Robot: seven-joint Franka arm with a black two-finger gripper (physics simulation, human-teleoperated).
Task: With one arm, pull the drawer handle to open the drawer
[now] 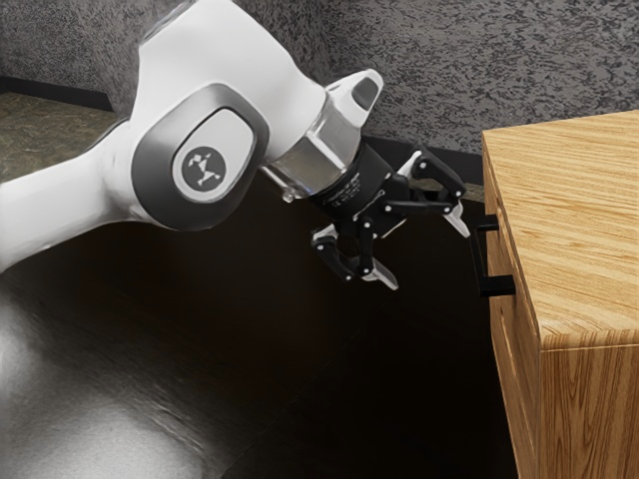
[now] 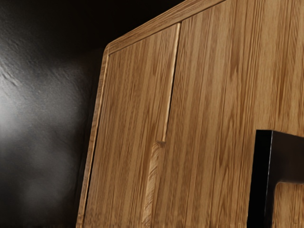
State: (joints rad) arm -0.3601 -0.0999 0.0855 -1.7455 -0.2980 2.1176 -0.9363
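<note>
**Open gripper beside the drawer handle**

The black gripper (image 1: 422,251) hung with its fingers spread wide, grasping nothing. The black drawer handle (image 1: 480,261) stood out from the face of the wooden cabinet (image 1: 569,230) at the exterior view's right. One fingertip was just beside the handle's upper end; I could not tell whether they touched. From the hand's camera, the handle (image 2: 266,180) sat against the drawer front (image 2: 223,95), which looked flush with the neighbouring panel.

Honey-brown striped wood grain covers the cabinet (image 1: 569,200), its handle (image 1: 477,264) black, the arm (image 1: 200,100) white and grey.
</note>
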